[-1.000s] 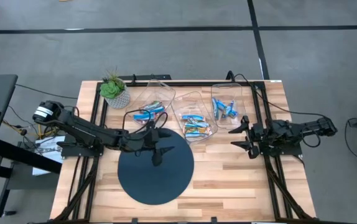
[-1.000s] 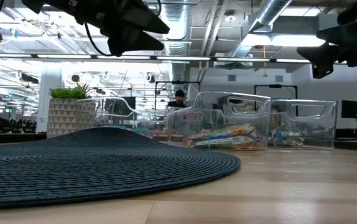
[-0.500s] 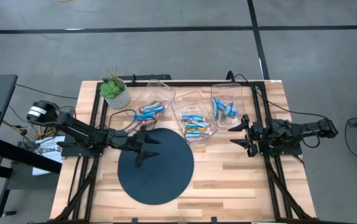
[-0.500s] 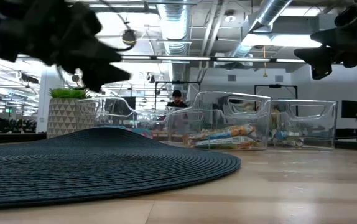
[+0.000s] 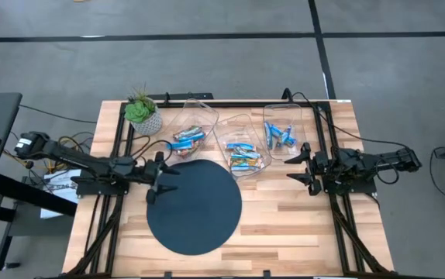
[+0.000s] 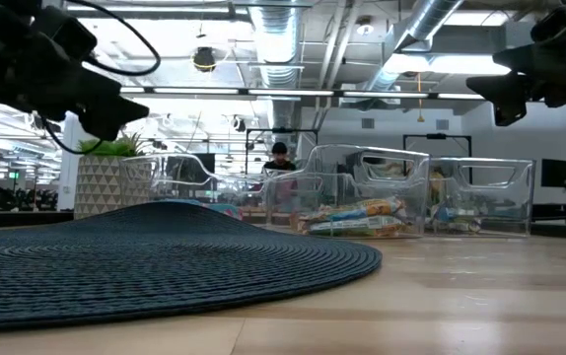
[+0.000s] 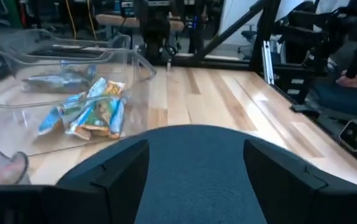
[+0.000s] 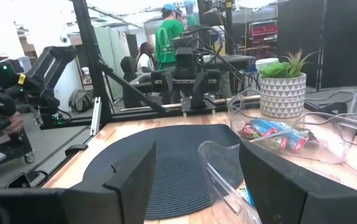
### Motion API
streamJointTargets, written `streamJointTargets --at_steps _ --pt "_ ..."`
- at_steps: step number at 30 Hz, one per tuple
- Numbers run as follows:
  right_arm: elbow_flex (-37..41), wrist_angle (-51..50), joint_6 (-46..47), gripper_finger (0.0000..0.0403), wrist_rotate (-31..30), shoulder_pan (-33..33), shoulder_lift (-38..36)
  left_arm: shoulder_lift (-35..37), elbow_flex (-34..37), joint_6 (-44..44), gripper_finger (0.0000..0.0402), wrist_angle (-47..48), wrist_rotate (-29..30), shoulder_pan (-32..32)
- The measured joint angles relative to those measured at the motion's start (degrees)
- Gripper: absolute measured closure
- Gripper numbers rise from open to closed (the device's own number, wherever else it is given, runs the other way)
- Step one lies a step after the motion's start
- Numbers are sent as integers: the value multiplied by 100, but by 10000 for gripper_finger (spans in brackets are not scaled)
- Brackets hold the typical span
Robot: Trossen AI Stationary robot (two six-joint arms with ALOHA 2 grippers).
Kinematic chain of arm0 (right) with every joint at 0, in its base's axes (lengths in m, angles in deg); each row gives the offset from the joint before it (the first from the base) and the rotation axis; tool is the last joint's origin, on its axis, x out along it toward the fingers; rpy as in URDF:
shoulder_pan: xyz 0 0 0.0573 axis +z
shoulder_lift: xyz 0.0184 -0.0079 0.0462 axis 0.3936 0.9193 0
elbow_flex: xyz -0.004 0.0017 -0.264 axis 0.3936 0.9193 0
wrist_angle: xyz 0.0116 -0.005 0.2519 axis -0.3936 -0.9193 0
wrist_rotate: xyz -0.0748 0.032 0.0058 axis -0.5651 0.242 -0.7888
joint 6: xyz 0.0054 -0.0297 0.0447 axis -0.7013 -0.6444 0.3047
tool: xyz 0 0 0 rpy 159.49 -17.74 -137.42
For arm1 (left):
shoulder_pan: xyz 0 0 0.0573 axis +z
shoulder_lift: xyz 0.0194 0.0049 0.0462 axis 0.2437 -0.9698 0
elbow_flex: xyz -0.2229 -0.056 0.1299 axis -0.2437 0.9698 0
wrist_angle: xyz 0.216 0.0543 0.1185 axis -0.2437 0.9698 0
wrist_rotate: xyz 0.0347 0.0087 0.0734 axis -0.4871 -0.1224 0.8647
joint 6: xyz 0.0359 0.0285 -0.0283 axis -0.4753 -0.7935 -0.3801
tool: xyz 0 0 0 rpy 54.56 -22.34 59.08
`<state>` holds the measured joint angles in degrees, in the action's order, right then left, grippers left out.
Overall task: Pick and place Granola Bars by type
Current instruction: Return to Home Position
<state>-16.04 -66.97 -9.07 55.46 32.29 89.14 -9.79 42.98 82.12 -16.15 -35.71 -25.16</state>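
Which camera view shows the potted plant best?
The right wrist view: the potted plant shows side-on, leaves and patterned pot. The high view shows it from above at a slant; the low view shows it with its base behind the mat; the left wrist view does not show it.

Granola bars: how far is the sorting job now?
Done: all visible granola bars lie inside the three clear bins; none shows on the mat or table. In hand: nothing; left gripper and right gripper are open and empty. Left: probably only the return to home.
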Motion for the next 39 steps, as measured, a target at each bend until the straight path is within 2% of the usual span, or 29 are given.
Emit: streamJointTargets --at_steps 17,23,27,31,39 --pt "4 -2 0 179 7 0 0 2173 0 -782 147 1804 -30 18" --pt "4 0 0 179 11 0 0 3108 0 -986 147 2531 -512 20" --pt "4 0 0 179 11 0 0 3871 -11 -934 148 3092 -523 16" --pt "7 12 0 179 11 0 0 3890 -32 -1170 148 3036 -497 -28" --pt "7 2 2 179 24 1 2 3867 -26 -1172 148 3015 167 -26"
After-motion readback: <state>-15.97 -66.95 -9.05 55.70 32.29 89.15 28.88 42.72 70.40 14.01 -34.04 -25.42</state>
